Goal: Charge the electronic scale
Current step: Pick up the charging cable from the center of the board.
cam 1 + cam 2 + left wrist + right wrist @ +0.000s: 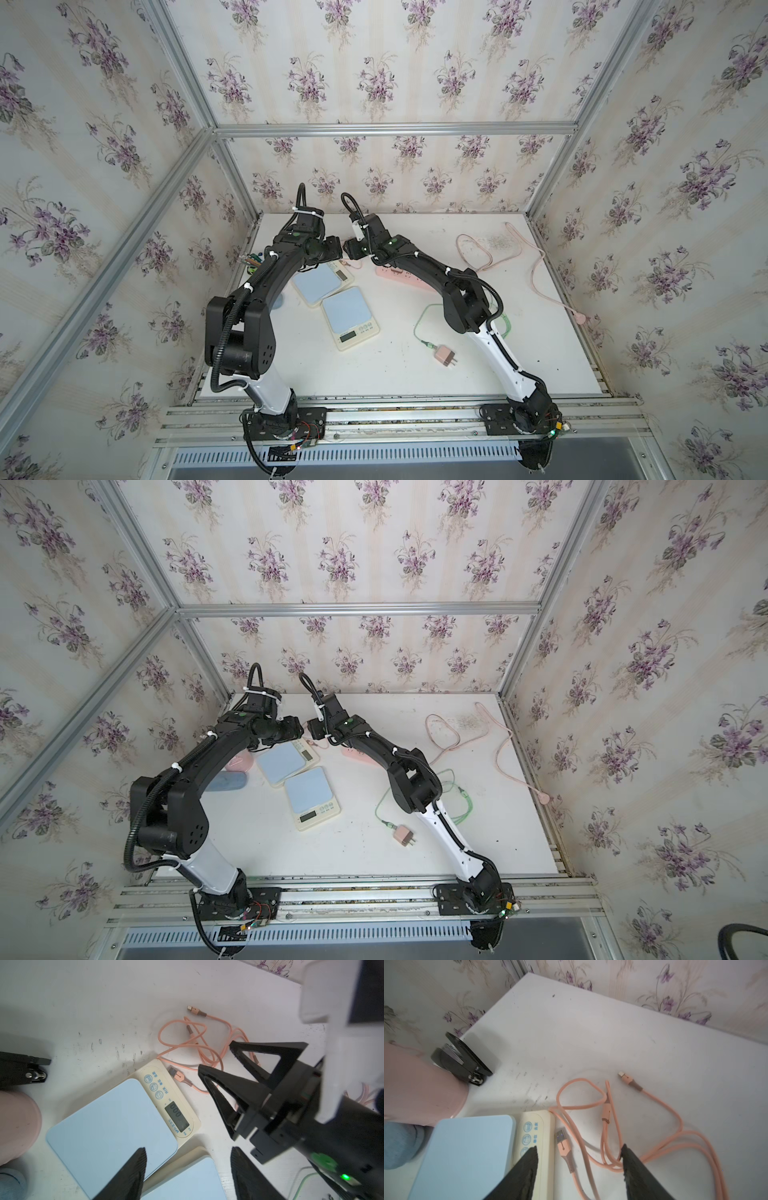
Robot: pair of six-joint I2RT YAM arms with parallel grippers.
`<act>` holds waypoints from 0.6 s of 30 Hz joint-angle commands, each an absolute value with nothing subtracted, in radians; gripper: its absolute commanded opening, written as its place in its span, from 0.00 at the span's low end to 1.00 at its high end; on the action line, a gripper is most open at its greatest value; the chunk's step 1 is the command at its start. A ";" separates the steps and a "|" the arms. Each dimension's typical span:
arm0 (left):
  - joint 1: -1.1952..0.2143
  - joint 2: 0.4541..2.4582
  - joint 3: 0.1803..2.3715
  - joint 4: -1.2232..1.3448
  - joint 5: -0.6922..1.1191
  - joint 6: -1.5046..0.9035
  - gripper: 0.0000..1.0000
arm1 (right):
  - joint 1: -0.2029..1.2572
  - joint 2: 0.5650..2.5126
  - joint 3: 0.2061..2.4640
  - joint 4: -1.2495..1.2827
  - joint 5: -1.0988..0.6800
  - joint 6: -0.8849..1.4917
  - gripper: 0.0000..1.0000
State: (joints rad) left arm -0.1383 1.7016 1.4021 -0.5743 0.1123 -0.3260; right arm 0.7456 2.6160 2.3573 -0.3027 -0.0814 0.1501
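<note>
- We count two scales in both top views, the far scale (322, 282) and the near scale (349, 316), lying just beside each other at mid-table.
- Both of the two grippers are spread and empty: the left gripper (189, 1149) above the far scale, the right gripper (579, 1147) above the orange cable (610, 1126).
- Only the wrist views show its USB plug (562, 1139) loose beside the far scale.
- Only the top views show one pink charger (444, 355) and one power strip (395, 275).
</note>
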 commanded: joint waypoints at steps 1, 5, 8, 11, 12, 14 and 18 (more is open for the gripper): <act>-0.126 1.697 1.393 -0.546 0.149 -0.314 0.67 | 0.743 2.640 2.359 -0.271 -0.101 0.119 0.62; -0.120 1.692 1.389 -0.544 0.159 -0.293 0.67 | 0.738 2.658 2.362 -0.259 -0.101 0.103 0.44; -0.120 1.686 1.388 -0.540 0.172 -0.263 0.67 | 0.726 2.636 2.360 -0.254 -0.117 0.112 0.09; -0.120 1.672 1.382 -0.534 0.206 -0.231 0.67 | 0.708 2.582 2.356 -0.238 -0.142 0.122 0.00; -0.120 1.666 1.380 -0.531 0.213 -0.224 0.67 | 0.703 2.558 2.348 -0.231 -0.144 0.124 0.00; -0.120 1.643 1.369 -0.521 0.227 -0.210 0.66 | 0.693 2.478 2.306 -0.200 -0.150 0.124 0.00; -0.120 1.585 1.335 -0.492 0.254 -0.177 0.66 | 0.681 2.338 2.201 -0.154 -0.163 0.123 0.00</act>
State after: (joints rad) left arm -0.1219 1.6138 1.3476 -0.5282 0.2157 -0.2234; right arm 0.6857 2.5069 2.2383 -0.2302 -0.1413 0.1268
